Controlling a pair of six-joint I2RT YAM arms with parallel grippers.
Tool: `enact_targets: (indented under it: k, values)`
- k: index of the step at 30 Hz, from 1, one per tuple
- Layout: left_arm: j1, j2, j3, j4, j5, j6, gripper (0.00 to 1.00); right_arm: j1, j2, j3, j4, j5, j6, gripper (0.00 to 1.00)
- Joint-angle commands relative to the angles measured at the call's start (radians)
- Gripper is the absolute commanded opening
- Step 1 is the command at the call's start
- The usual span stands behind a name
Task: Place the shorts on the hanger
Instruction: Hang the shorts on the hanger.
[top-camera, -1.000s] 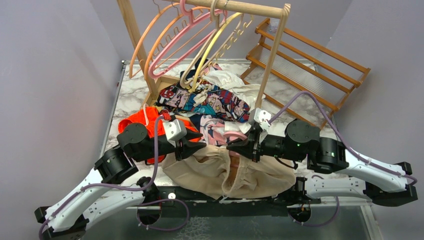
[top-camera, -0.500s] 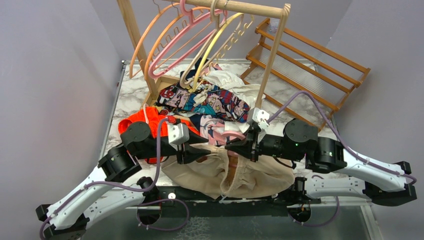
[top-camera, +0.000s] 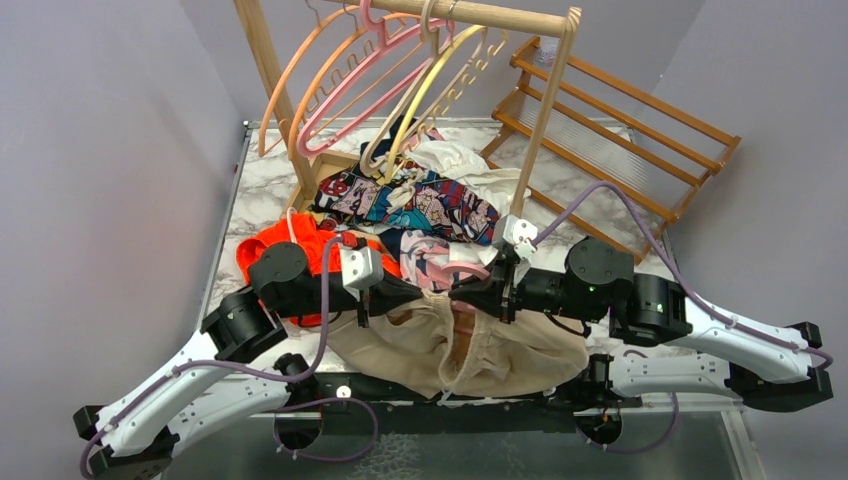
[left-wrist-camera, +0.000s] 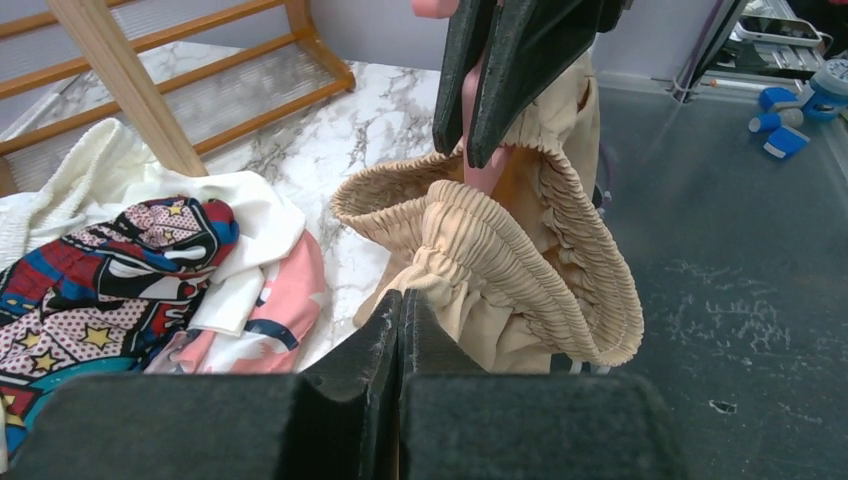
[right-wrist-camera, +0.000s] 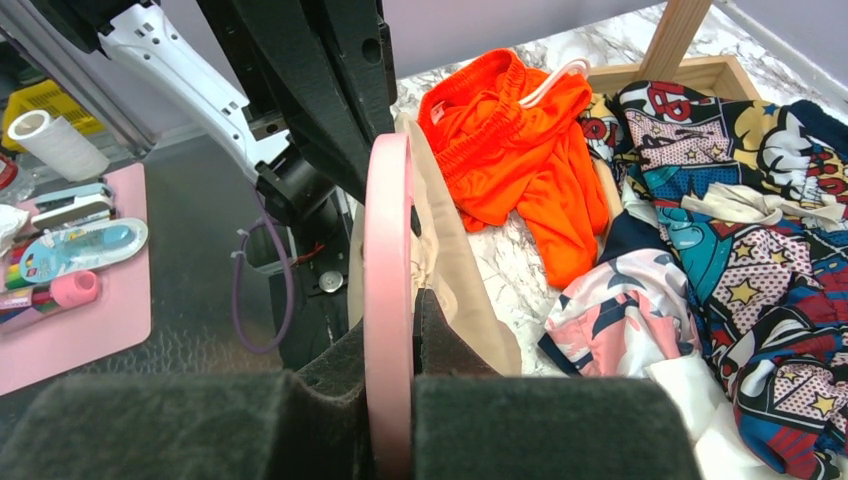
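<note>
Left pincer (left-wrist-camera: 401, 305) clenched on the beige shorts (left-wrist-camera: 520, 270) at the elastic waistband, lifted at the near edge of the table (left-wrist-camera: 380, 110). Right pincer (right-wrist-camera: 390, 320) grips the pink hanger (right-wrist-camera: 387, 220), whose tip sits in the waist opening. Suggest pulling the band taut and sliding the hanger arm sideways, clear of the gathers.

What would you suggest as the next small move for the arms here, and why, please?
Probably the left gripper should draw the waistband of the shorts, which it pinches, a little further along the hanger. The right gripper holds the hanger with one end seemingly just inside the open waistband, so the shorts are not yet seated on it.
</note>
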Motion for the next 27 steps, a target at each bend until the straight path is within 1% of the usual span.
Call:
enact_targets:
  k: [1, 6, 10, 16, 19, 22, 23, 24, 25, 26, 27]
  values:
    - [-0.002, -0.031, 0.017, 0.019, -0.138, 0.025, 0.00, 0.006, -0.001, 0.039, 0.058, -0.012, -0.014, 0.01]
    - [-0.002, -0.073, 0.055, 0.055, -0.282, 0.069, 0.00, 0.005, 0.003, 0.066, 0.030, -0.033, -0.029, 0.01]
    - [-0.001, -0.037, 0.115, 0.044, -0.326, 0.121, 0.00, 0.005, 0.029, 0.101, -0.021, -0.089, -0.044, 0.01]
    - [-0.001, 0.068, 0.210, 0.061, -0.276, 0.162, 0.00, 0.005, 0.090, 0.159, -0.082, -0.182, -0.061, 0.01]
    - [-0.002, 0.124, 0.229, 0.101, -0.202, 0.146, 0.00, 0.005, 0.074, 0.126, -0.015, -0.160, -0.057, 0.01]
    - [-0.002, 0.168, 0.232, 0.121, -0.144, 0.112, 0.00, 0.006, 0.028, 0.079, 0.101, -0.103, -0.048, 0.01]
    - [-0.002, 0.175, 0.233, 0.120, -0.140, 0.103, 0.04, 0.005, 0.009, 0.060, 0.137, -0.080, -0.045, 0.01]
    - [-0.002, 0.175, 0.237, 0.114, -0.146, 0.098, 0.15, 0.005, -0.008, 0.043, 0.165, -0.059, -0.044, 0.01]
    - [-0.002, 0.167, 0.240, 0.105, -0.158, 0.096, 0.28, 0.005, -0.024, 0.029, 0.184, -0.039, -0.045, 0.01]
    - [0.000, 0.155, 0.242, 0.096, -0.174, 0.096, 0.44, 0.006, -0.035, 0.021, 0.197, -0.015, -0.047, 0.01]
    - [-0.001, 0.136, 0.242, 0.089, -0.193, 0.099, 0.57, 0.005, -0.045, 0.014, 0.203, 0.011, -0.048, 0.01]
